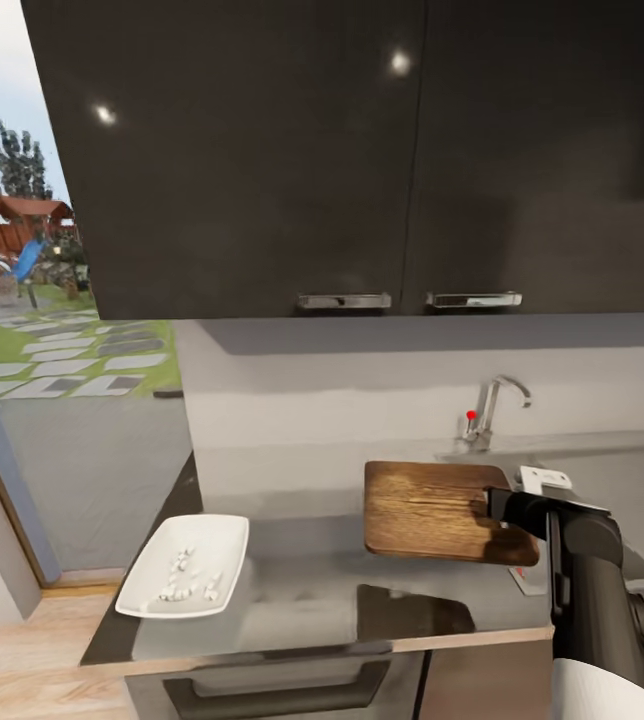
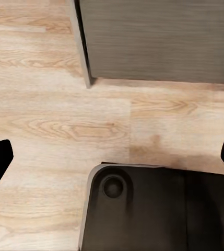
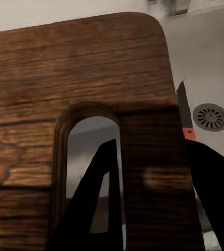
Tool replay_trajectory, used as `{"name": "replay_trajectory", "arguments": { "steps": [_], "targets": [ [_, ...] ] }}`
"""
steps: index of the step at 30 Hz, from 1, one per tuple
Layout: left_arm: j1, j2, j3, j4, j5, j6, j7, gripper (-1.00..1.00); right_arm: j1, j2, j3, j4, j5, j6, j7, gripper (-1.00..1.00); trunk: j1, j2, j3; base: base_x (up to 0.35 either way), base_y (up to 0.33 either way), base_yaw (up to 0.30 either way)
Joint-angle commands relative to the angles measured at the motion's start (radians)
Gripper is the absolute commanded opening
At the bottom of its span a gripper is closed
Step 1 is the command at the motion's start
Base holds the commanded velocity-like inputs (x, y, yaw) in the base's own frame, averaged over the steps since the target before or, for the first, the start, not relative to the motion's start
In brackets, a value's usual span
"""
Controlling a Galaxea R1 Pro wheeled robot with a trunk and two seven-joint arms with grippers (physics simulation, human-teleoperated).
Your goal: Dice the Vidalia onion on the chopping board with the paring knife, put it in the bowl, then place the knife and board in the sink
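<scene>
My right gripper (image 1: pixel 503 508) is shut on the dark brown chopping board (image 1: pixel 424 510) at its handle end and holds it just above the grey countertop (image 1: pixel 302 590), beside the sink (image 1: pixel 617 480). Seen from the right wrist, one finger passes through the chopping board's (image 3: pixel 80 78) handle slot and the other sits outside its edge. Below it the paring knife (image 3: pixel 184 114) lies in the sink (image 3: pixel 205 68) near the round drain (image 3: pixel 211 116). The white bowl (image 1: pixel 142 585) at the countertop's left end holds pale diced onion (image 1: pixel 187 578). My left gripper (image 2: pixel 112 154) hangs open over the wooden floor.
A chrome tap (image 1: pixel 487 408) with a red dot stands behind the sink. Dark wall cabinets (image 1: pixel 262 150) hang low over the counter. A tall window (image 1: pixel 42 330) is at the left. The robot's dark base (image 2: pixel 158 209) and a grey cabinet front (image 2: pixel 153 36) lie below the left gripper.
</scene>
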Motion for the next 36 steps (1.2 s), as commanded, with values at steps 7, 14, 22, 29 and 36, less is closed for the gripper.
{"name": "replay_trajectory", "arguments": {
  "steps": [7, 14, 22, 29, 36],
  "targets": [
    [0.000, -0.001, 0.009, -0.002, -0.008, -0.001, -0.005, 1.00, -0.001, 0.006, -0.002, 0.005, 0.008, 0.001, 0.005, -1.00, 0.001, -0.001, 0.000, 0.096, -0.312, 0.072],
    [0.001, -0.001, 0.009, -0.002, -0.008, -0.001, -0.005, 1.00, -0.001, 0.008, -0.001, 0.028, 0.008, 0.000, -0.013, -1.00, 0.001, -0.001, 0.000, 0.013, -0.315, 0.053],
    [0.000, -0.001, 0.009, -0.002, -0.008, -0.001, -0.005, 1.00, -0.001, 0.015, -0.008, 0.157, -0.039, -0.133, -0.328, -1.00, 0.001, -0.001, 0.000, 0.000, -0.211, 0.001],
    [0.000, 0.003, 0.009, -0.007, -0.008, -0.002, -0.005, 1.00, -0.001, 0.011, -0.009, 0.208, -0.578, -0.321, -0.890, -1.00, 0.001, -0.001, 0.000, 0.000, -0.004, 0.000],
    [0.000, 0.007, 0.009, -0.007, -0.008, -0.002, -0.005, 1.00, -0.001, 0.014, -0.003, 0.317, -0.750, -0.514, -1.173, -1.00, 0.001, -0.001, 0.000, 0.000, 0.000, 0.000]
  ]
}}
